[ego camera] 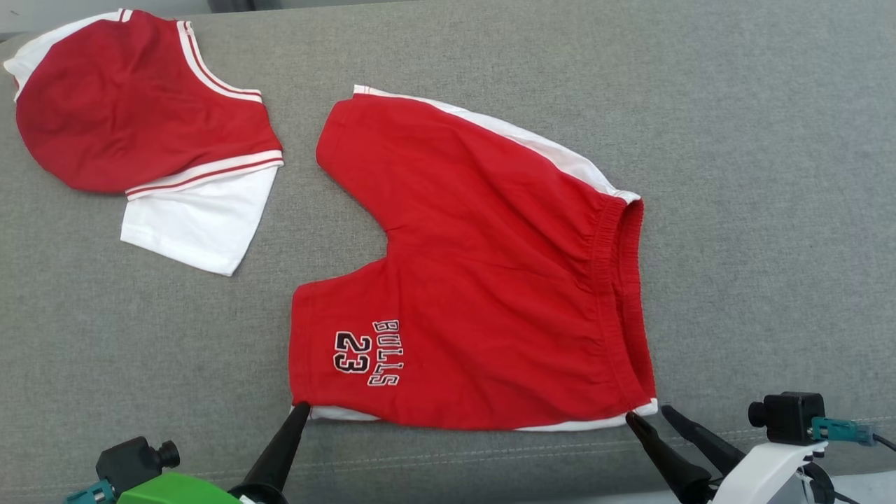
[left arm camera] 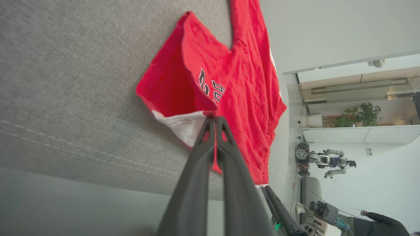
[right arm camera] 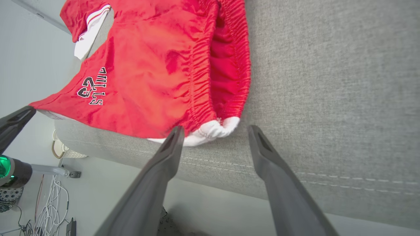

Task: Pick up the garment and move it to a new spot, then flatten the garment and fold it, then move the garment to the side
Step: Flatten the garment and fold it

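1. Left hand [left arm camera: 215, 119], at 7 o'clock in the head view, has its fingers pressed together, clamped on the white-striped hem corner of the red shorts [ego camera: 476, 280]; the bottom edge there cuts off its body.
2. Right hand [ego camera: 651, 414], at 5 o'clock, holds its fingers apart, with the white waistband corner between the tips, ungripped.
3. Shorts lie spread mid-way on the grey fabric-covered worktop [ego camera: 770, 140], waistband towards 3 o'clock.
4. Lettering on the near leg reads "BULLS 23"; a fold hides most of it in the left wrist view.
5. Folded red-and-white top [ego camera: 140, 119] sits at 10 o'clock.
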You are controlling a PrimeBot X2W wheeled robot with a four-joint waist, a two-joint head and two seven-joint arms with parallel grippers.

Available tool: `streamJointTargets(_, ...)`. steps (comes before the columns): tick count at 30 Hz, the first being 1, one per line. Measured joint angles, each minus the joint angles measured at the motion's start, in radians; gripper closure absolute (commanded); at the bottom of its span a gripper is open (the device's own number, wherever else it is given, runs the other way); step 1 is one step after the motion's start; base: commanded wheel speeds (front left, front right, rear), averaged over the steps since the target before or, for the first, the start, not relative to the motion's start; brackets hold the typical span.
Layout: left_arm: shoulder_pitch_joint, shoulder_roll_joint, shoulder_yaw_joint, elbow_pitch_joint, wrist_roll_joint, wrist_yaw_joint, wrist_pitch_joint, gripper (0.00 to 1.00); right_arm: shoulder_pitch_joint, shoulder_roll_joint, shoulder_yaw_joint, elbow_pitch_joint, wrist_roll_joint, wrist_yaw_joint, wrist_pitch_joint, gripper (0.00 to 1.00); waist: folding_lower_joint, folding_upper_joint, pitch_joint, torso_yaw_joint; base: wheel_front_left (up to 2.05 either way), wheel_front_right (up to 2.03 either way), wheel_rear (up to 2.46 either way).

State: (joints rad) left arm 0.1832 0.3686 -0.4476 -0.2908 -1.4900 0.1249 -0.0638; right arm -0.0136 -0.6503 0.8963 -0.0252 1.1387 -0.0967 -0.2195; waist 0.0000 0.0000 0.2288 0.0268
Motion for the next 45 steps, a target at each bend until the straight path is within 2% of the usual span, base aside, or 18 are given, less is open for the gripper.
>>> streamJointTargets(11, -0.001, 0.0, 0.005, -0.003, 0.0, 0.0, 0.001, 1.0, -0.005, 0.031, -0.008, 0.035, 0.021, 0.027, 0.0, 0.0, 0.0, 0.0, 0.019, -0.011, 0.0, 0.0, 0.0)
streamJointTargets(12, -0.001, 0.0, 0.005, -0.003, 0.0, 0.0, 0.001, 1.0, -0.01, 0.035, -0.009, 0.04, 0.022, 0.032, 0.0, 0.04, 0.0, 0.0, 0.019, -0.011, 0.0, 0.0, 0.0)
streamJointTargets(17, -0.006, 0.0, 0.005, 0.0, 0.0, 0.0, 0.001, 1.0, -0.036, 0.06, -0.015, 0.064, 0.042, 0.05, 0.0, 0.08, 0.0, 0.0, 0.021, -0.008, 0.0, 0.0, 0.0)
streamJointTargets(18, -0.009, -0.001, 0.003, 0.001, 0.0, 0.0, 0.003, 1.0, -0.038, 0.065, -0.019, 0.068, 0.051, 0.052, 0.0, 0.11, 0.0, 0.0, 0.021, -0.006, 0.0, 0.0, 0.0)
streamJointTargets(19, -0.014, -0.002, 0.003, 0.002, 0.0, 0.0, 0.003, 1.0, -0.04, 0.068, -0.021, 0.072, 0.052, 0.053, 0.0, 0.2, 0.0, 0.0, 0.021, -0.005, 0.0, 0.0, 0.0)
streamJointTargets(20, -0.017, -0.003, 0.004, 0.002, 0.0, 0.0, 0.003, 1.0, -0.042, 0.071, -0.021, 0.077, 0.053, 0.055, 0.002, 0.48, 0.0, 0.0, 0.021, -0.004, 0.0, 0.0, 0.0)
streamJointTargets(21, -0.02, -0.004, 0.004, 0.003, 0.0, 0.0, 0.003, 1.0, -0.042, 0.074, -0.022, 0.082, 0.059, 0.058, 0.002, 0.54, 0.0, 0.0, 0.021, -0.003, 0.0, 0.0, 0.0)
streamJointTargets(22, -0.021, -0.005, 0.004, 0.003, 0.0, 0.0, 0.003, 1.0, -0.042, 0.077, -0.023, 0.088, 0.066, 0.061, 0.002, 0.7, 0.0, 0.0, 0.022, -0.002, 0.0, 0.0, 0.0)
streamJointTargets(23, -0.021, -0.005, 0.004, 0.004, 0.0, 0.0, 0.002, 1.0, -0.042, 0.08, -0.024, 0.093, 0.073, 0.062, 0.003, 0.75, 0.0, 0.0, 0.022, -0.001, 0.0, 0.0, 0.0)
streamJointTargets(25, -0.021, -0.006, 0.004, 0.006, 0.0, 0.0, 0.003, 1.0, -0.042, 0.086, -0.025, 0.1, 0.085, 0.068, 0.009, 0.73, 0.0, 0.0, 0.022, 0.0, 0.0, 0.0, 0.0)
streamJointTargets(27, -0.021, -0.006, 0.005, 0.007, 0.0, 0.0, 0.003, 1.0, -0.042, 0.09, -0.025, 0.104, 0.086, 0.07, 0.009, 0.64, 0.0, 0.0, 0.022, 0.001, 0.0, 0.0, 0.0)
streamJointTargets(32, -0.021, -0.007, 0.007, 0.013, 0.0, 0.0, 0.003, 1.0, -0.042, 0.092, -0.025, 0.121, 0.094, 0.079, 0.009, 0.58, 0.0, 0.0, 0.022, 0.0, 0.0, 0.0, 0.0)
streamJointTargets(37, -0.021, -0.007, 0.01, 0.016, 0.0, 0.0, 0.003, 1.0, -0.042, 0.098, -0.024, 0.13, 0.095, 0.088, 0.009, 0.6, 0.0, 0.0, 0.021, -0.003, 0.0, 0.0, 0.0)
streamJointTargets(39, -0.021, -0.007, 0.01, 0.019, 0.0, 0.0, 0.003, 1.0, -0.041, 0.102, -0.022, 0.131, 0.104, 0.094, 0.011, 0.74, 0.0, 0.0, 0.019, -0.004, 0.0, 0.0, 0.0)
streamJointTargets(41, -0.021, -0.007, 0.011, 0.019, 0.0, 0.0, 0.003, 1.0, -0.04, 0.105, -0.02, 0.131, 0.106, 0.1, 0.015, 0.96, 0.0, 0.0, 0.018, -0.005, 0.0, 0.0, 0.0)
streamJointTargets(42, -0.021, -0.008, 0.011, 0.02, 0.0, 0.0, 0.003, 1.0, -0.04, 0.106, -0.019, 0.131, 0.113, 0.106, 0.018, 1.0, 0.0, 0.0, 0.018, -0.005, 0.0, 0.0, 0.0)
streamJointTargets(45, -0.021, -0.008, 0.012, 0.021, 0.0, 0.0, 0.003, 1.0, -0.037, 0.114, -0.021, 0.13, 0.142, 0.116, 0.018, 1.0, 0.0, 0.0, 0.017, -0.005, 0.0, 0.0, 0.0)
